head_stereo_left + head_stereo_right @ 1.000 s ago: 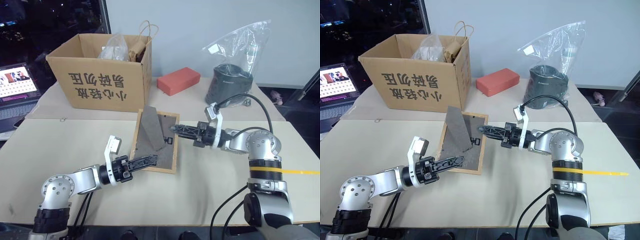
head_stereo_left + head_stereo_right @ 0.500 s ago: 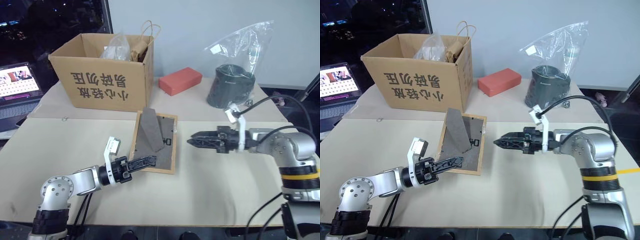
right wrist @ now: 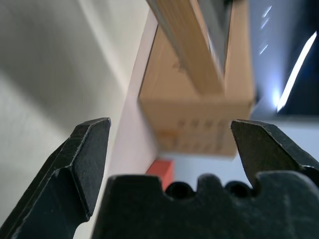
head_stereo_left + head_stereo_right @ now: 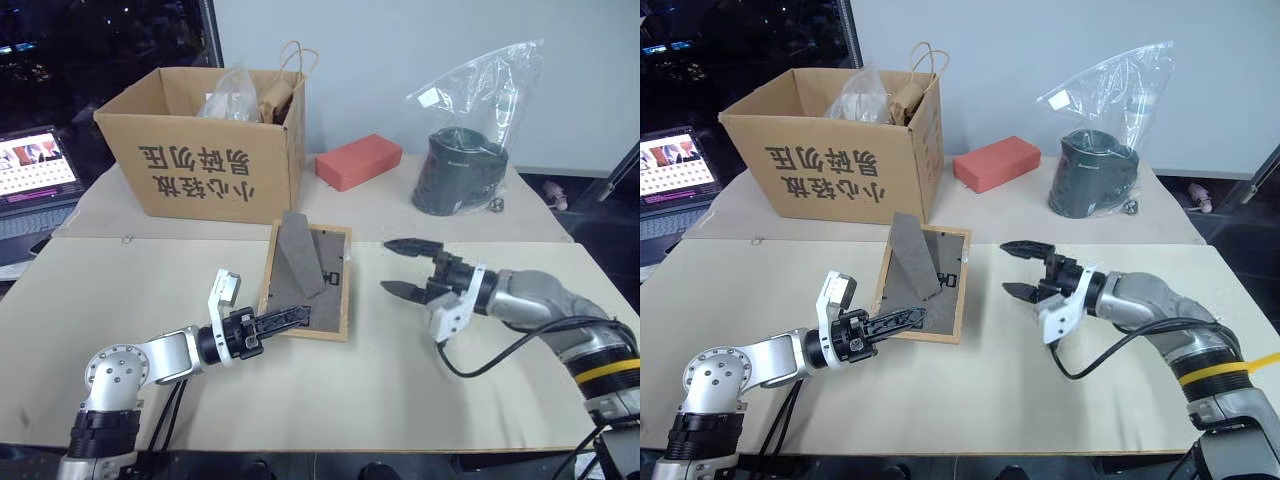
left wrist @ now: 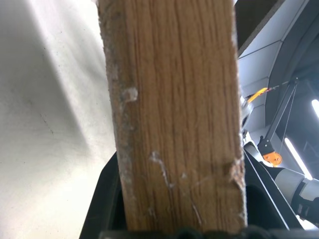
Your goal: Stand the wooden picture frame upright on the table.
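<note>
My left gripper (image 4: 291, 319) is clamped on the near edge of the picture frame (image 4: 308, 283); the left wrist view has the wood rail seated between the two black fingers. The frame is held back-up above the middle of the table (image 4: 330, 390), just in front of the cardboard box (image 4: 205, 145), with its easel leg (image 4: 297, 258) folded out and sticking up.

Risks, as I judge them:
- I hold only one thin rail. Tipping the frame up from here could let it pivot in the grip and slap back down.
- If the base edge skates on the smooth tabletop as I set it down, the frame will slide toward the box instead of standing.
- The leg is already out; set down at the wrong lean, the frame could topple forward onto its face.
- My right gripper sits close to the frame's right edge. Closing in carelessly could knock the frame out of the left grip.

Pose: left forearm low over the table, fingers pointing level across toward the right, reaching the frame from its near side.

Right gripper (image 4: 408, 267): fingers spread wide, holding nothing, aimed at the frame's right side and just clear of it, forearm low over the table.
</note>
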